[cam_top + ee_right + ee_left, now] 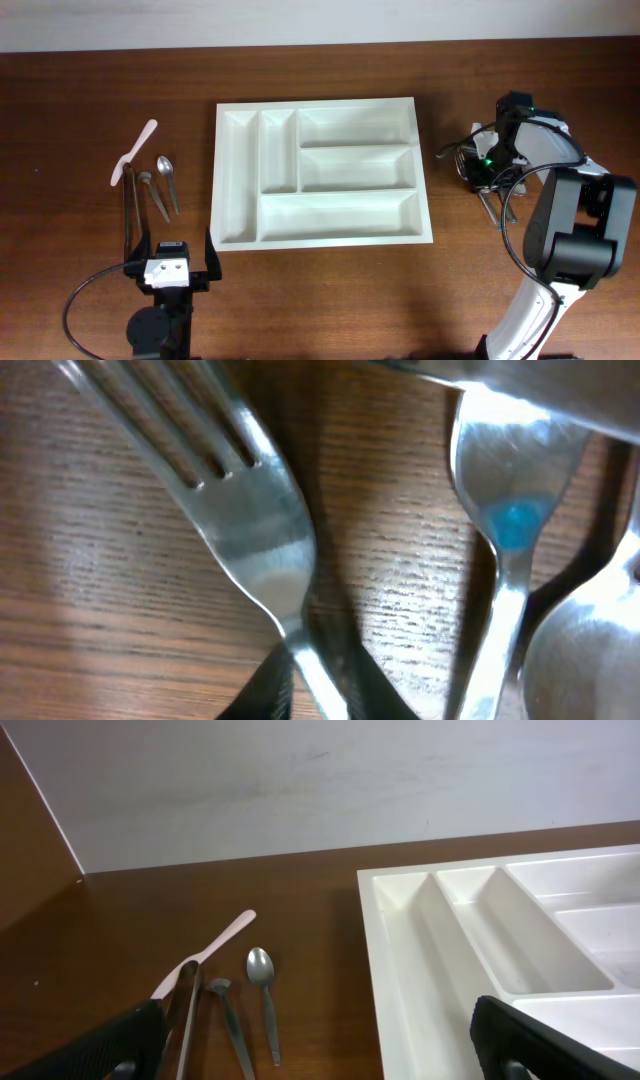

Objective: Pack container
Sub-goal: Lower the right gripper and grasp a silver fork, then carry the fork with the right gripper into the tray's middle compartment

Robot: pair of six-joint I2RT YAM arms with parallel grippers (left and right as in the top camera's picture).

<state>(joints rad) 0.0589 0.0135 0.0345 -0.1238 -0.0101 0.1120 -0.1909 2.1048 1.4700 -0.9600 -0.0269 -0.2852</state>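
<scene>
overhead: white tray (225, 170), spoon (170, 187) outside it, probably metal.

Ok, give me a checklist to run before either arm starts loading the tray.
1. Tray free: ok, all five compartments are empty.
2. Left gripper open: ok, its fingers are wide apart and hold nothing.
3. Spoon reachable: ok, it lies loose ahead of the left gripper.
4. Right gripper over cutlery: ok, the fork sits close under its camera.
5. Right jaws open: no, the fingers are nearly closed.
</scene>
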